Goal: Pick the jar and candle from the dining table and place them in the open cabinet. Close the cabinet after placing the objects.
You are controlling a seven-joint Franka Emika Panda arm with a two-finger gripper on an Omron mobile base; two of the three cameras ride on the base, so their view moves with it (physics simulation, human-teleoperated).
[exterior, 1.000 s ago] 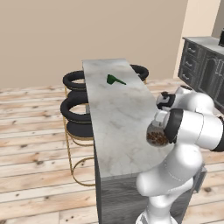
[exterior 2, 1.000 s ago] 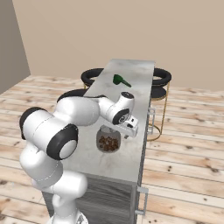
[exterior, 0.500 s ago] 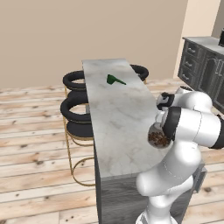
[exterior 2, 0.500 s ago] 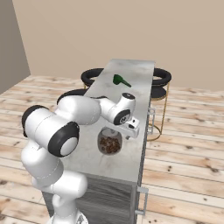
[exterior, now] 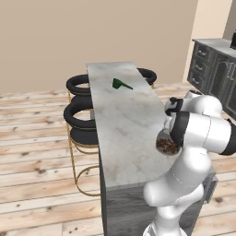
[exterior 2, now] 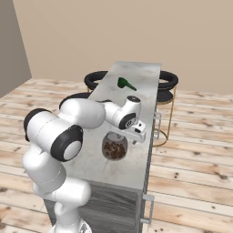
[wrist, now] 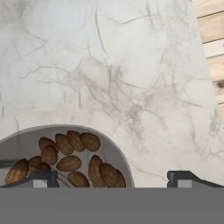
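The black round-seated bar stools on gold wire frames stand along both sides of the long marble-topped desk with grey wood-grain sides. A small dark green object lies near the far end of the top, well apart from the work. The round-bellied clear glass jar holding brown nut-like pieces stands upright on the marble near the near right edge. The two-finger hand sits just above and beside the jar; in the hand view its finger tips stand wide apart, with one tip over the jar and the other over bare marble, so the jar is off-centre and not gripped. Handling judgement: the glass is rigid, smooth, breakable and moderately heavy with its contents. The belly is wider than the span, so grip the rim with one finger inside and one outside. Lift vertically to avoid tipping it off the nearby edge.
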